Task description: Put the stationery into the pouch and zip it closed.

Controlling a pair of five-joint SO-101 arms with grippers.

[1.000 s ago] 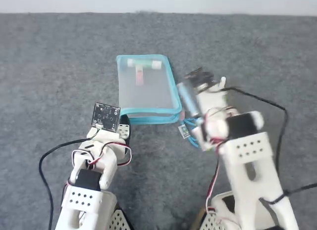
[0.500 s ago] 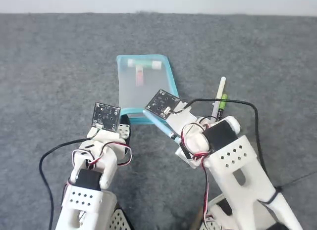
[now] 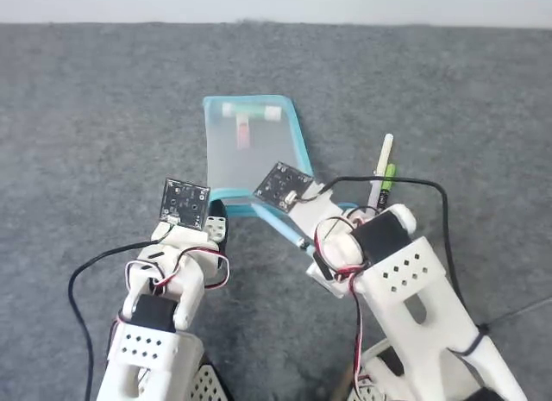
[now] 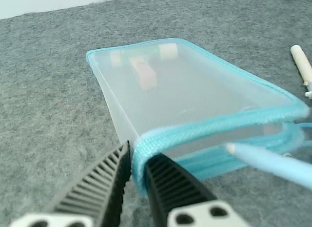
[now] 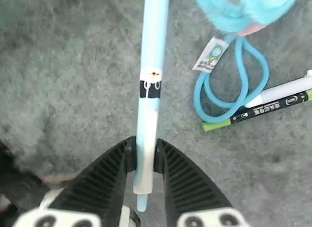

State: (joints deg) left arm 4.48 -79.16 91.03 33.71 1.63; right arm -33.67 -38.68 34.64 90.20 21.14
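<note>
Right gripper (image 5: 145, 161) first: it's clenched on the pale blue pen (image 5: 152, 66). The jaws press the barrel from both sides near its back end, and the long front part runs out ahead of the fingers. From the high view that pen slants across the grey carpet (image 3: 103, 99) toward the near end of the pouch (image 3: 250, 159). The left wrist view puts its pale tip right in front of the pouch's mouth (touching the rim or just short of it, I cannot tell).

Over to the left gripper (image 4: 134, 180): closed tight, pinching the turquoise zip edge at the pouch's near corner, one ribbed jaw on each side of the trim. There the upper rim stands raised above the lower one.

The pouch itself is translucent with turquoise trim. It lies flat on the carpet ahead of both arms, long side running away from them. At its far end a few small pieces (image 3: 247, 123) show through the wall, one pink, the others whitish, too blurred to name.

Out beside the right arm, a white marker (image 5: 287, 88) and a green marker (image 5: 219, 122) lie side by side on the carpet. The green one's end rests against a blue cord loop (image 5: 197, 97). That loop carries a small tag (image 5: 210, 55) and hangs from the pouch's near right corner.
</note>
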